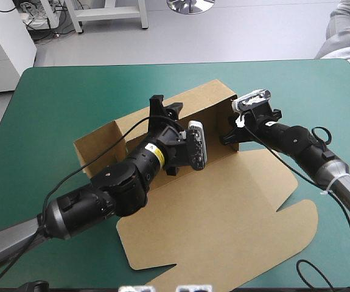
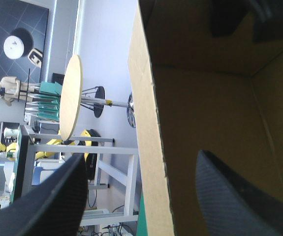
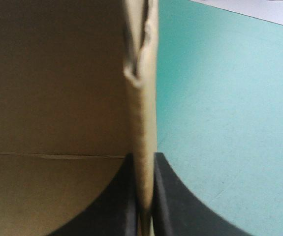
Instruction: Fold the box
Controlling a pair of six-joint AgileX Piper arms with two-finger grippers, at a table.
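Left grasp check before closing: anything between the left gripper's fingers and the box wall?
Nothing visible. The left gripper stands open astride the far wall of the box, one finger inside, one outside, with only air between each finger and the board. The right gripper is shut on the end wall.

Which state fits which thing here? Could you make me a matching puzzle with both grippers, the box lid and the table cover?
Things:
1. left gripper
2. right gripper
3. box lid
4. table cover

States:
A. lying flat
B. teal-green
C. shut on the end wall
D. open, astride the far wall

Pairs: 1-D, 2-C, 3-A, 4-B.
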